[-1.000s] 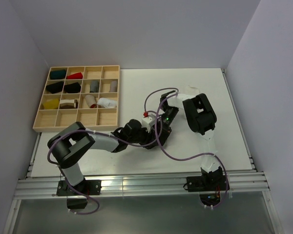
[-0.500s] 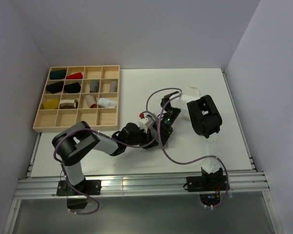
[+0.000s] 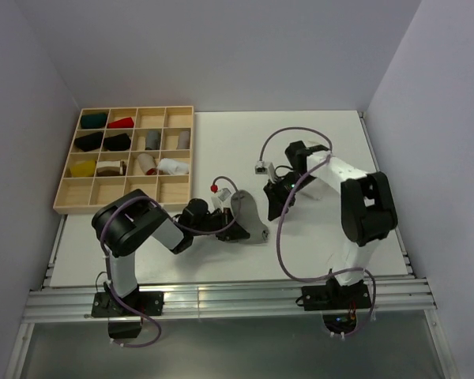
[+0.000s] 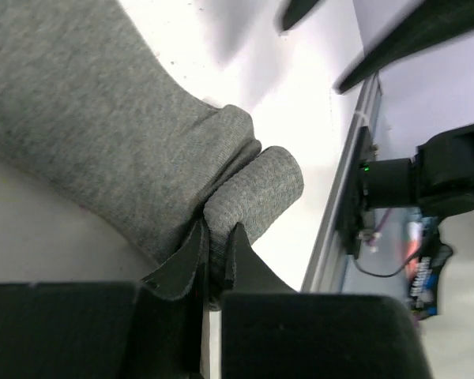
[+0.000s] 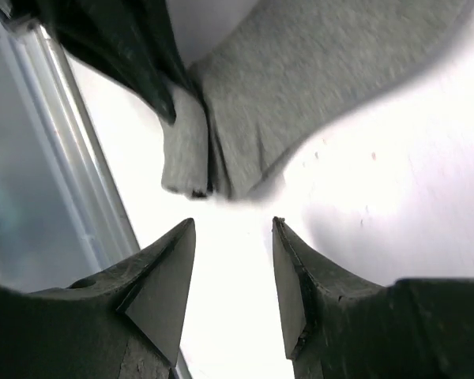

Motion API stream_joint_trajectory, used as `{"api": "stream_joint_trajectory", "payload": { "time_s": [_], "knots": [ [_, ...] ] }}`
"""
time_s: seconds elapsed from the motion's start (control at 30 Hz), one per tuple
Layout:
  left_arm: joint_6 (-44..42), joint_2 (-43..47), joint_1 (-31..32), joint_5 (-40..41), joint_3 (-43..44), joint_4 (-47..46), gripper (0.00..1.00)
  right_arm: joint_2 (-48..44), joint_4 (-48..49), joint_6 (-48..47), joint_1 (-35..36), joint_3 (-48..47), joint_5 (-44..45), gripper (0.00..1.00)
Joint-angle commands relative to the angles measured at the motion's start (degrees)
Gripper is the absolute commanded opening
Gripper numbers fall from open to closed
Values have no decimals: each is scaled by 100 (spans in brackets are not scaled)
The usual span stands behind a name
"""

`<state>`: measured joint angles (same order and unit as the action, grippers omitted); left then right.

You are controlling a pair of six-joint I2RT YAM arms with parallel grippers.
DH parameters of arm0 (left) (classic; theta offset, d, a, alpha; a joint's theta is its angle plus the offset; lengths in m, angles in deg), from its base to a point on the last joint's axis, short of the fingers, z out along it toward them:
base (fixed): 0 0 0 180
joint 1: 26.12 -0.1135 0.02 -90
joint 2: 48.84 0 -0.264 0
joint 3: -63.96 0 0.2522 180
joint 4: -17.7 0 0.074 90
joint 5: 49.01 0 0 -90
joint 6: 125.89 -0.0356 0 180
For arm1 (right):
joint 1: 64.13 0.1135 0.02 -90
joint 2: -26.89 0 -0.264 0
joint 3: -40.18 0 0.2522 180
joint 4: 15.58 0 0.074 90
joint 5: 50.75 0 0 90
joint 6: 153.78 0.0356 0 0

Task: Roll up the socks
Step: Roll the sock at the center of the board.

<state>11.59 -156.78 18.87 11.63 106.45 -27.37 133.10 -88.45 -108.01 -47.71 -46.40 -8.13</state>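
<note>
The grey sock (image 3: 251, 218) lies on the white table between the two arms. A doubled fold of the grey sock (image 4: 103, 118) is pinched between the jaws of my left gripper (image 4: 216, 241), which is shut on it low over the table. Seen from above, the left gripper (image 3: 231, 230) sits at the sock's left edge. My right gripper (image 5: 234, 229) is open with nothing between its fingers, a short way off the edge of the sock (image 5: 316, 87). From above, the right gripper (image 3: 276, 206) hangs just right of the sock.
A wooden compartment tray (image 3: 125, 207) at the back left holds several small cloth bundles. The aluminium rail (image 3: 221, 300) runs along the table's near edge. Purple cables loop from both arms over the middle of the table.
The left gripper shut on the grey sock. The right gripper opened, let the sock go and lifted away.
</note>
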Motion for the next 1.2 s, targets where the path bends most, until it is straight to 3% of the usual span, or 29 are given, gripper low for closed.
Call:
{"api": "stream_joint_trajectory", "payload": {
  "time_s": [0.0, 0.13, 0.27, 0.43, 0.73, 1.17],
  "knots": [
    [516, -271, -140, -543, 9, 494, 0, -1116, 987, 204, -52, 600, 280, 51],
    [727, -298, -201, -825, 413, 1503, 0, -2348, 2200, 520, 45, 1523, 1027, 52],
    [1069, -333, -289, -1298, 502, 1839, 0, -3499, 2904, 415, 422, 2349, 1608, 59],
    [1035, -298, -403, -1414, 774, 2796, 0, -4055, 3562, 257, 1493, 3043, 2407, 64],
    [1043, -447, -518, -1765, 898, 3519, 0, -3950, 4196, 28, 3075, 3721, 3313, 64],
    [903, -561, -571, -1836, 1038, 3782, 0, -3538, 4417, 37, 3956, 3863, 3525, 63]
  ]
}}
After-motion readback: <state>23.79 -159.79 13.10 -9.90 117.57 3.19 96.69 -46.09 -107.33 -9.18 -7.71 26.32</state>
